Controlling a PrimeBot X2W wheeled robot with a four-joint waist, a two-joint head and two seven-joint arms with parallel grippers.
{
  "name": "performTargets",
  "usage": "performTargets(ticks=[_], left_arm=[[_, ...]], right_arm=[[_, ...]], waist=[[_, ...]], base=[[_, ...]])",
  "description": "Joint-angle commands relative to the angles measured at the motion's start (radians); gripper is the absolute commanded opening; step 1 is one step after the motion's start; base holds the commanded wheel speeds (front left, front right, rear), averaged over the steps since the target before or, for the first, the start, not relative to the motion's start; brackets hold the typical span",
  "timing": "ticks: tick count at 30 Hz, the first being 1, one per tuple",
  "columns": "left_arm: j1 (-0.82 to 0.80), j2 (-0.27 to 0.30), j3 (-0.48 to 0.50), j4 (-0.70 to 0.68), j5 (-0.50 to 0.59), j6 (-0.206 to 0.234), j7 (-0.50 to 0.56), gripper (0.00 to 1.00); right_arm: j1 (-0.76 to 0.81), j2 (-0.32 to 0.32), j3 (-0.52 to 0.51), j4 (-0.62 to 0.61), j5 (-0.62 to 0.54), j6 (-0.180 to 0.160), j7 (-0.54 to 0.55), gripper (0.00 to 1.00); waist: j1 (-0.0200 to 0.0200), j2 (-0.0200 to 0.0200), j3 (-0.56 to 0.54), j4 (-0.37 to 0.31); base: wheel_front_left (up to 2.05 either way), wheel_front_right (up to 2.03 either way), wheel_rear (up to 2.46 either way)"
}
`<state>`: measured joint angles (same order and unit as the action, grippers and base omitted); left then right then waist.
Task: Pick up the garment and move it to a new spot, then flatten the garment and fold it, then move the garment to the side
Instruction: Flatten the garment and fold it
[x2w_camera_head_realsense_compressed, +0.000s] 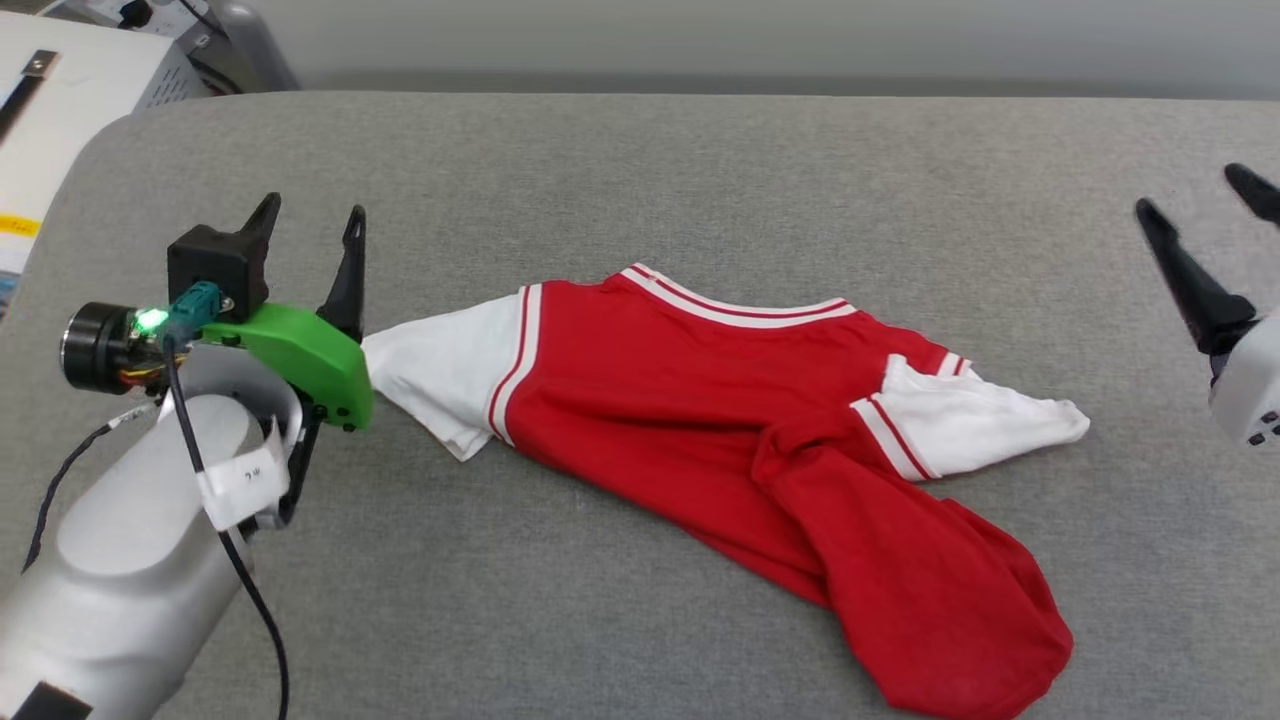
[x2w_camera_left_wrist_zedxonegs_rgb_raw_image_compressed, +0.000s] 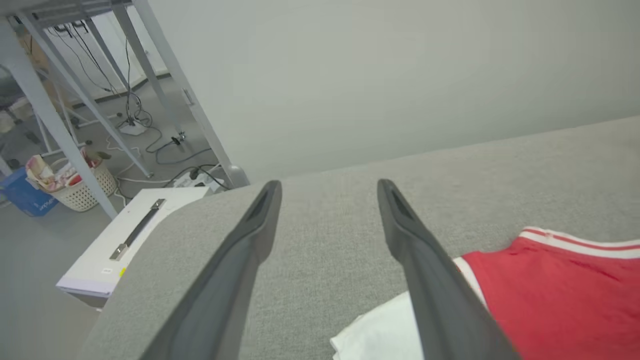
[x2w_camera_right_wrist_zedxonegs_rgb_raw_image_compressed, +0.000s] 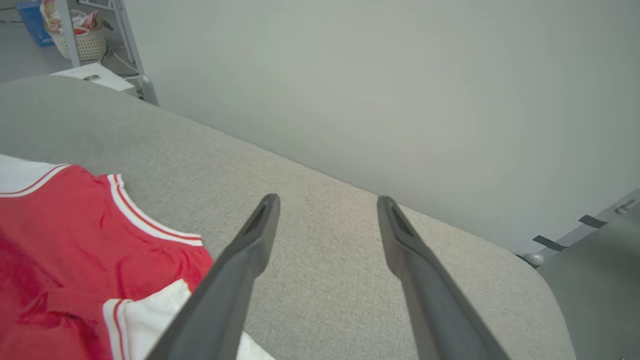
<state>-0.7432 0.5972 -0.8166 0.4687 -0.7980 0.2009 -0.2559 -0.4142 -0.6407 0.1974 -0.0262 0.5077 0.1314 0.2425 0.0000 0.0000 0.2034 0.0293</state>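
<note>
Grey cloth covered the wide table (x2w_camera_head_realsense_compressed: 640, 170) where everything lay. Closest to the robot, the bottom of the garment (x2w_camera_head_realsense_compressed: 700, 400) was bunched up into a twisted red lump. Farther up, the red shirt lay across the middle of the table, with its striped collar on the far side. Its white left sleeve (x2w_camera_head_realsense_compressed: 440, 375) reached out one way and its white right sleeve (x2w_camera_head_realsense_compressed: 975, 420) the other. The left gripper (x2w_camera_head_realsense_compressed: 312, 206) sat just beside the left sleeve, its two dark fingers spread apart and holding nothing. The right gripper (x2w_camera_head_realsense_compressed: 1190, 190) was off to the right, apart from the shirt, with its fingers spread and empty too. Behind the table's left corner stood a white box (x2w_camera_head_realsense_compressed: 70, 100), and past that a pale wall (x2w_camera_left_wrist_zedxonegs_rgb_raw_image_compressed: 400, 75).
</note>
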Motion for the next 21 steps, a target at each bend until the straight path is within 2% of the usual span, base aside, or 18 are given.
performTargets(ticks=[1,4,6,11,13,14,21], left_arm=[[0.037,0.000,0.030,-0.049,0.040,0.032,-0.005,1.00],[0.132,-0.011,0.115,-0.193,0.122,0.107,-0.005,1.00],[0.192,-0.026,0.161,-0.267,0.171,0.138,-0.006,1.00],[0.327,-0.086,0.267,-0.406,0.273,0.177,-0.006,1.00],[0.366,-0.119,0.298,-0.439,0.310,0.173,-0.006,1.00],[0.411,-0.173,0.345,-0.472,0.355,0.161,-0.006,1.00],[0.449,-0.291,0.418,-0.457,0.442,0.069,-0.006,1.00]], right_arm=[[-0.037,-0.025,0.045,0.007,0.049,-0.001,0.049,1.00],[-0.124,-0.098,0.173,0.024,0.152,-0.001,0.204,1.00],[-0.176,-0.124,0.239,0.051,0.230,-0.001,0.313,1.00],[-0.304,-0.143,0.363,0.128,0.343,-0.001,0.541,1.00],[-0.347,-0.140,0.404,0.155,0.357,-0.001,0.594,1.00],[-0.399,-0.128,0.449,0.200,0.366,-0.001,0.633,1.00],[-0.453,-0.093,0.550,0.327,0.372,-0.001,0.631,1.00]], waist=[[0.0000,0.0000,0.006,0.041],[0.0000,0.0000,0.022,0.069],[0.0000,0.0000,0.034,0.086],[0.0000,0.0000,0.076,0.124],[0.0000,0.0000,0.095,0.141],[0.0000,0.0000,0.127,0.166],[0.0000,0.0000,0.193,0.219]], base=[[0.00,0.00,0.00],[0.00,0.00,0.00],[0.00,0.00,0.00],[0.00,0.00,0.00],[0.00,0.00,0.00],[0.00,0.00,0.00],[0.00,0.00,0.00]])
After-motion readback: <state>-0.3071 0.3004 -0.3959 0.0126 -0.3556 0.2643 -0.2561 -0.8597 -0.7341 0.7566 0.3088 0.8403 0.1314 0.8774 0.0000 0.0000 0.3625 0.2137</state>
